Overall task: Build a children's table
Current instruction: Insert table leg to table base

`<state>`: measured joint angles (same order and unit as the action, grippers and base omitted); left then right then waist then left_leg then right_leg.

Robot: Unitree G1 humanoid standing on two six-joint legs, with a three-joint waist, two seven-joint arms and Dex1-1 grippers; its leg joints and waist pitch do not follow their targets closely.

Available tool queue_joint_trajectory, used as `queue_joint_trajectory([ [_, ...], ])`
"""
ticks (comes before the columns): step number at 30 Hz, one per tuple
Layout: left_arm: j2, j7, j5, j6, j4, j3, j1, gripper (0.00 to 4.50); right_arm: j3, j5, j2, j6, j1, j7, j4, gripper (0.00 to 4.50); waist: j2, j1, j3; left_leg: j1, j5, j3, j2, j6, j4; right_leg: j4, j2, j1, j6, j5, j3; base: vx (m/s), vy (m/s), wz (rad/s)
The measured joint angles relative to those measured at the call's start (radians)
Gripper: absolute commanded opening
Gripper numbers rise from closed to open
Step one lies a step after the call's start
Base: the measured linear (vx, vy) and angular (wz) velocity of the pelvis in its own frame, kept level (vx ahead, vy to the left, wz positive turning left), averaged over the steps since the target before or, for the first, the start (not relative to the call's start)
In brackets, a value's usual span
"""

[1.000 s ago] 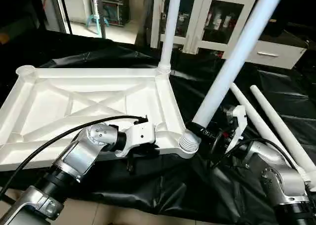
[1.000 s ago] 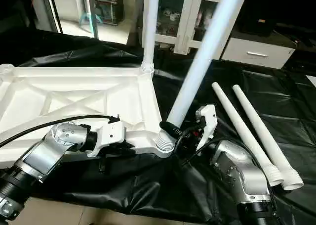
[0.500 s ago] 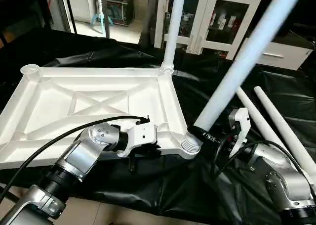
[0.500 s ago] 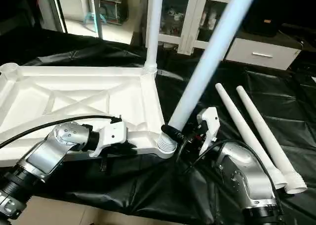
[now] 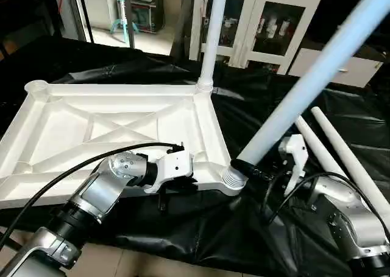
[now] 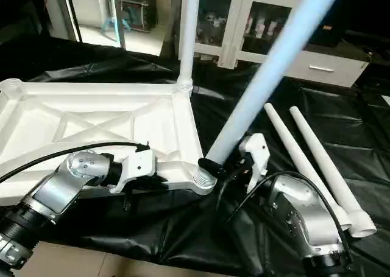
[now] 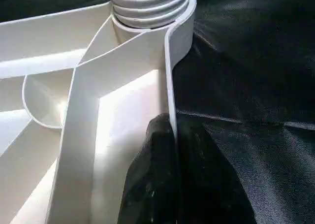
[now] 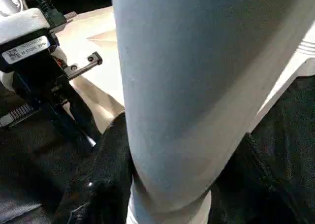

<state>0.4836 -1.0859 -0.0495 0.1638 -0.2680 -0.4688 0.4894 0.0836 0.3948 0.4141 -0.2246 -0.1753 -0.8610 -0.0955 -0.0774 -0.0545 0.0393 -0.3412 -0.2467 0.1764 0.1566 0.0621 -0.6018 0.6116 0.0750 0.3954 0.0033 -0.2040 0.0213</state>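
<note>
White ribbed plastic, the rectangular children's table top [image 5: 116,131] lies underside up on a black sheet [image 5: 201,228], one tapered white tube leg [image 5: 210,36] already upright in the far corner socket beside the robot's right edge. Since a second ago the second tapered leg [image 5: 311,76] has tipped further away from the top, so it leans steeply out of the near threaded corner socket [image 5: 233,178]; I judge it not yet seated and in need of righting. The right gripper [image 6: 228,166] clamps this leg just above that socket, its fingers half spread around the tube. The left gripper [image 7: 170,150] pinches the top's thin near rim beside the same socket, its fingers pressed together on the wall. Two spare white legs [image 6: 311,161] lie on the sheet beyond the socket, well apart from it, leaving open room to swing the leaning leg.
</note>
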Motion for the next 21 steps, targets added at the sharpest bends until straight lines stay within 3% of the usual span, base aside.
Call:
queue_joint_trajectory([
  [13, 0.009, 0.008, -0.003, 0.001, -0.011, 0.002, 0.002, 0.03, 0.064, -0.037, 0.007, -0.035, -0.095, -0.021, -0.067, 1.86, -0.006, 0.016, -0.003, -0.001, 0.0, 0.0, 0.0, 0.0, 0.0, -0.002, 0.0, 0.0, 0.0, 0.0, 0.0, 0.0, 0.0, 0.0],
  [21, 0.012, 0.01, -0.01, 0.007, -0.012, 0.002, 0.002, 0.03, 0.075, -0.044, 0.001, -0.078, -0.127, -0.018, -0.085, 1.86, -0.007, 0.021, -0.004, -0.001, 0.0, 0.0, 0.0, 0.0, 0.0, -0.003, 0.0, 0.001, 0.0, 0.0, 0.0, 0.0, 0.0, 0.0],
])
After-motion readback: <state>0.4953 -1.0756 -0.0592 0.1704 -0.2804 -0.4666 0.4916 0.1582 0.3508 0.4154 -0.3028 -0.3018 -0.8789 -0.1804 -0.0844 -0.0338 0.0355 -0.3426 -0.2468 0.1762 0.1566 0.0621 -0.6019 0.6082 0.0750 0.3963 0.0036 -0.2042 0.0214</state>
